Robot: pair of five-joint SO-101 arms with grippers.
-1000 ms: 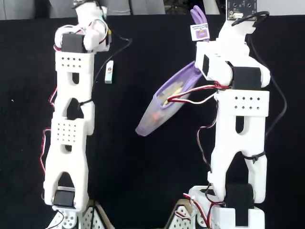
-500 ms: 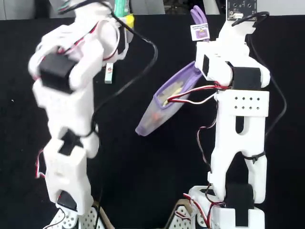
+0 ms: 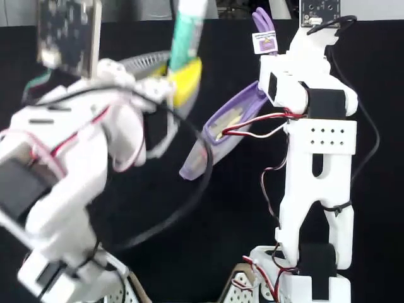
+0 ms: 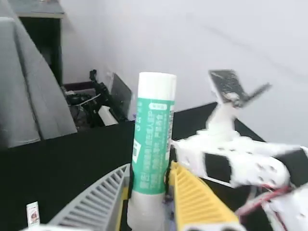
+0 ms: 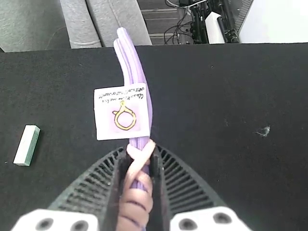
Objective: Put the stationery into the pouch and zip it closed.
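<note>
Pouch (image 3: 221,146), purple, hangs on a slant in the middle of the high view. Its upper end points toward the upper right and its lower end toward the lower left, over the black table (image 3: 208,246). Its mouth gapes open, with yellowish and reddish things inside (too small to name).

The right gripper (image 5: 138,161) has its jaws closed tight on the pouch's strap end, with a pinkish cord pinched between them. A paper tag (image 5: 121,110) sits on the strap just beyond the jaws. In the high view the right arm (image 3: 315,132) stands upright along the right side of the frame.

The left gripper (image 3: 178,66) is at the upper middle of the high view, just left of the pouch's mouth. Its jaws, one grey and one yellow, are pressed against either side of a green-and-white glue stick (image 4: 153,149). The stick stands upright between them, with the white cap end away from the wrist. The left arm (image 3: 69,170) fills the left half of the frame.

A white-and-green block (image 5: 26,144) (an eraser, by the look of it) lies flat on the table, well apart from the pouch.
</note>
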